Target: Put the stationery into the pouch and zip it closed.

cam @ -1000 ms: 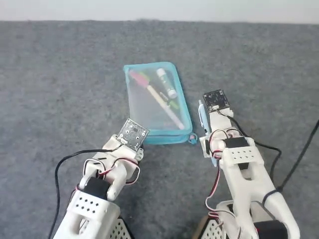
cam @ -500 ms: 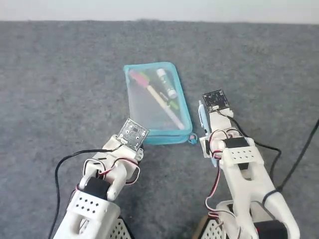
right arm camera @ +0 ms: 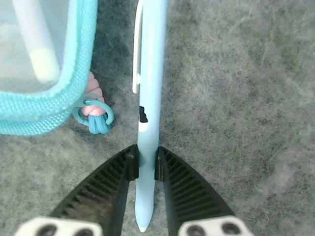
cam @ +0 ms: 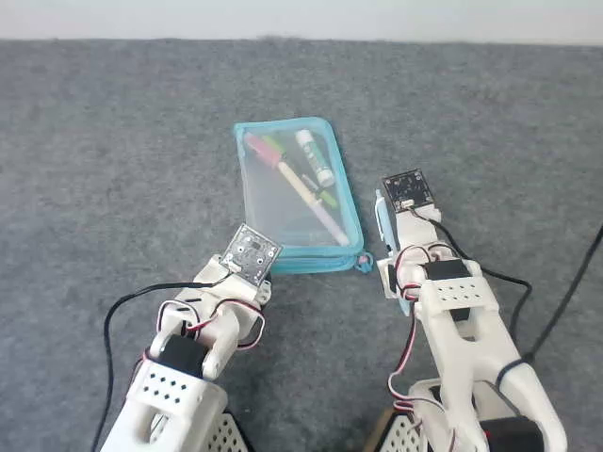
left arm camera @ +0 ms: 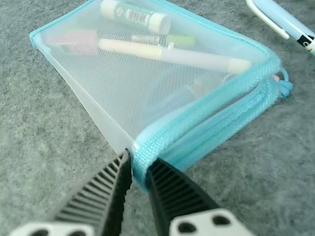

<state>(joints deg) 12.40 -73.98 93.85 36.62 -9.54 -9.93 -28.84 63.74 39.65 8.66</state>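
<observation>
A teal-edged mesh pouch (cam: pixel 300 193) lies flat on the grey carpet and holds a glue stick (left arm camera: pixel 134 14), a cream pen (left arm camera: pixel 172 53) and pink and green markers. Its near zipper edge (left arm camera: pixel 216 130) gapes slightly, and the zipper pull (right arm camera: pixel 93 115) sits at the end next to the right arm. My left gripper (left arm camera: pixel 139 167) is shut on the pouch's near corner, seen in the high view at the left gripper (cam: pixel 267 266). My right gripper (right arm camera: pixel 146 164) is shut on a light blue pen (right arm camera: pixel 150 98) lying just beside the pouch, also the pen (cam: pixel 381 215).
Grey carpet (cam: pixel 122 160) spreads wide on both sides of the pouch and beyond it. Black cables (cam: pixel 565 292) trail beside the right arm's base. A pale wall edge runs along the far side.
</observation>
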